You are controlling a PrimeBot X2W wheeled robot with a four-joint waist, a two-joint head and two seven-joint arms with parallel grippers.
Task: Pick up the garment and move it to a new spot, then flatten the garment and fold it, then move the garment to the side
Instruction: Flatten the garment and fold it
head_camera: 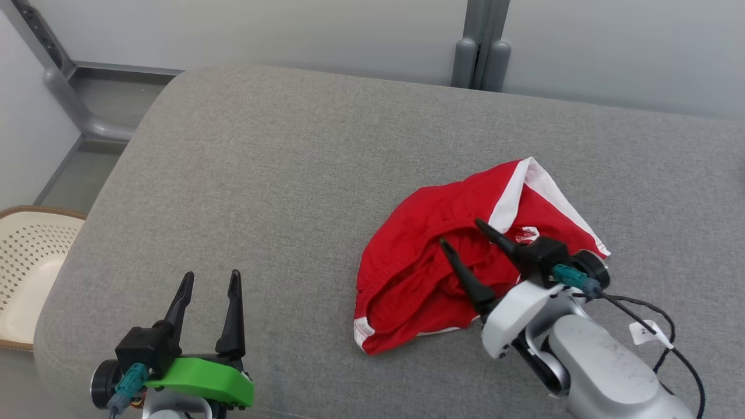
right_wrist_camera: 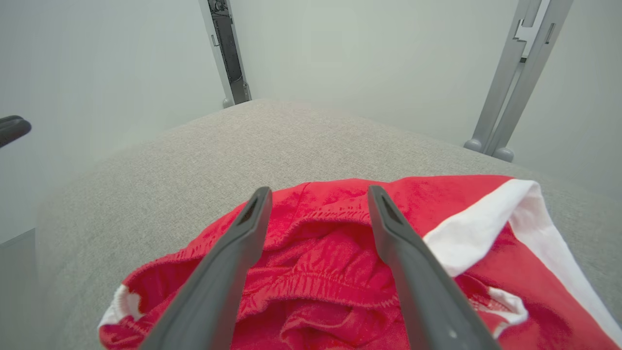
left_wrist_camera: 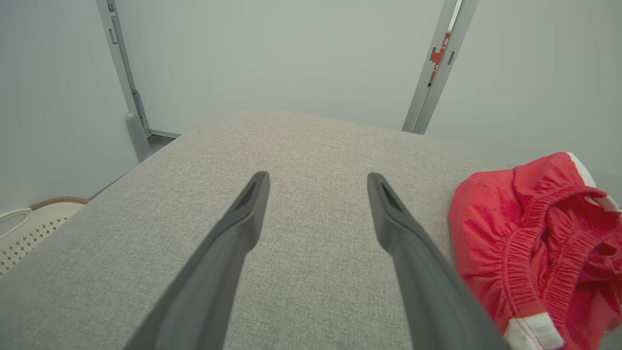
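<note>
Red garment (head_camera: pixel 430 273) with white trim, crumpled on the grey cushion

Each of the robot's arms ends in two long, tapering black fingers (head_camera: pixel 233 317) set in a blocky black base. The left gripper (head_camera: pixel 212 273) sits on a bright green plastic bracket (head_camera: pixel 201 378), a teal plug (head_camera: pixel 132 378) at its side. The right gripper (head_camera: pixel 461 231) carries a second teal plug (head_camera: pixel 566 273), trailing a thin black cable (head_camera: pixel 618 306) with a small white tag (head_camera: pixel 646 333). Behind it come a glossy white wrist shell (head_camera: pixel 512 320) and a pale grey, faintly speckled forearm (head_camera: pixel 605 366).
</note>
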